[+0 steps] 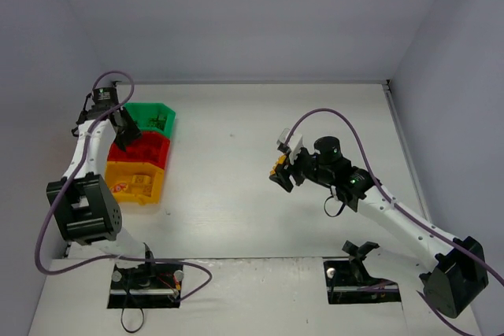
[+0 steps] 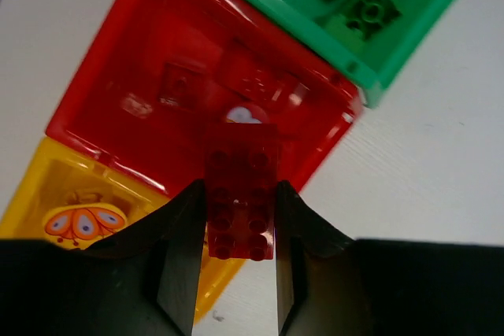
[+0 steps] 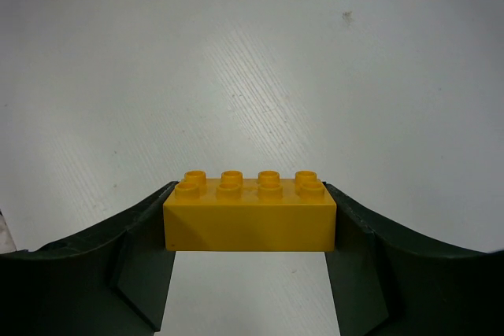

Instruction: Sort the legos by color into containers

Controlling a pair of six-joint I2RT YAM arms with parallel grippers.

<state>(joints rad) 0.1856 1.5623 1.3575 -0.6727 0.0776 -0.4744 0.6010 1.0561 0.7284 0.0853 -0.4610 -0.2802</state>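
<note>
My left gripper point(image 2: 241, 191) is shut on a red lego point(image 2: 242, 208) and holds it above the near edge of the red container point(image 2: 118, 92). The green container point(image 2: 409, 33) holds green legos point(image 2: 368, 12). The yellow container point(image 2: 31, 194) lies beside the red one. In the top view the three containers stand in a row at the left: green point(image 1: 161, 108), red point(image 1: 150, 151), yellow point(image 1: 153, 186), with my left gripper point(image 1: 126, 133) over them. My right gripper point(image 3: 250, 230) is shut on a yellow lego point(image 3: 250, 218), held above the bare table at the middle right point(image 1: 280, 169).
A piece with an orange butterfly print point(image 2: 83, 223) lies in the yellow container. Grey walls close in the table at the back and both sides. A purple cable point(image 1: 331, 114) loops over the right arm.
</note>
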